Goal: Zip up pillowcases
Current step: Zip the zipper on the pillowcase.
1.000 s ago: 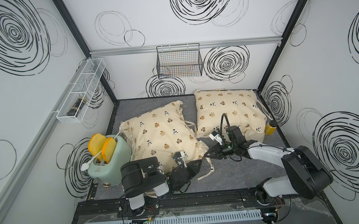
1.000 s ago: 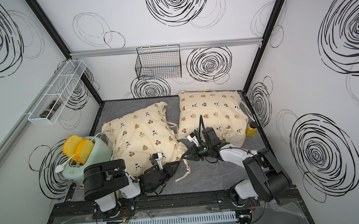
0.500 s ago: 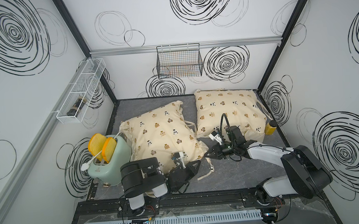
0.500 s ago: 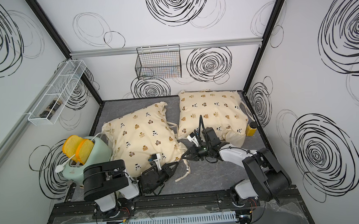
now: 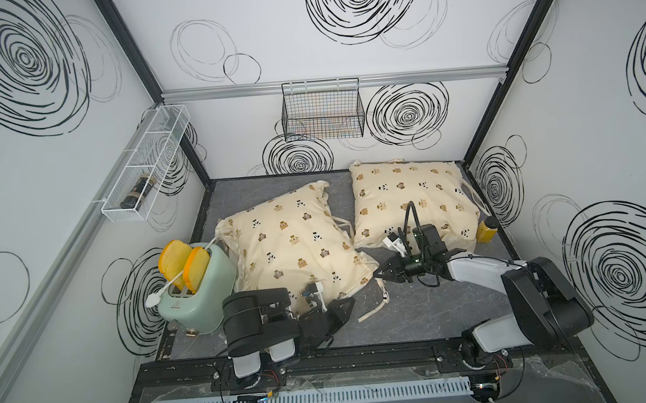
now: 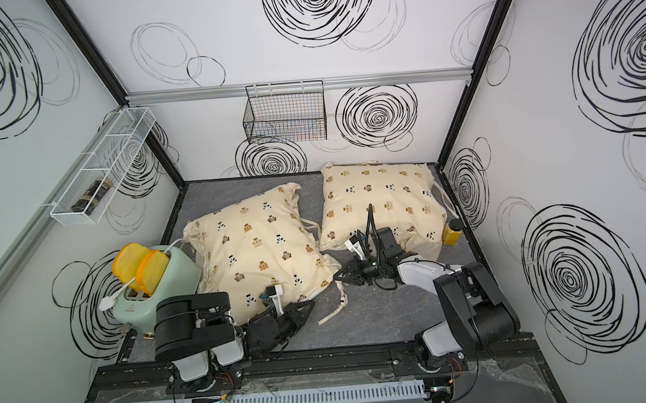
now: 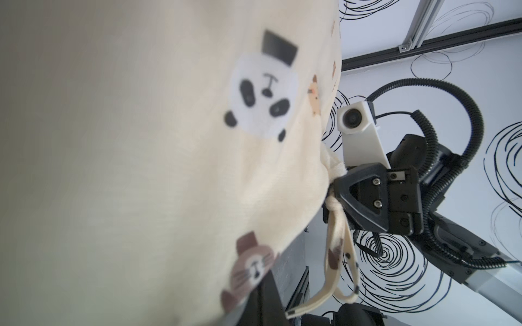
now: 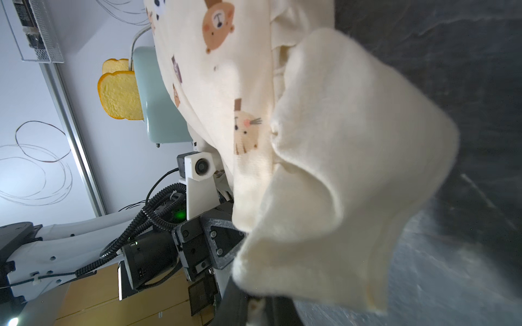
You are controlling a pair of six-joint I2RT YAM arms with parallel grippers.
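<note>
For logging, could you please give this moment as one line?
left gripper: shut, at near pillowcase edge | right gripper: shut on its corner

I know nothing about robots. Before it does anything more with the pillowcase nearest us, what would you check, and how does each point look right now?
1. Right pincer grips the near pillowcase at its corner: ok, shut on it.
2. Left pincer closed at its front edge: ok.
3. Left pincer has the zipper pull: cannot tell, fabric hides its tips.
4. Zipper run closed: cannot tell, no zipper shows.
5. Far pillowcase free of pincers: ok.
</note>
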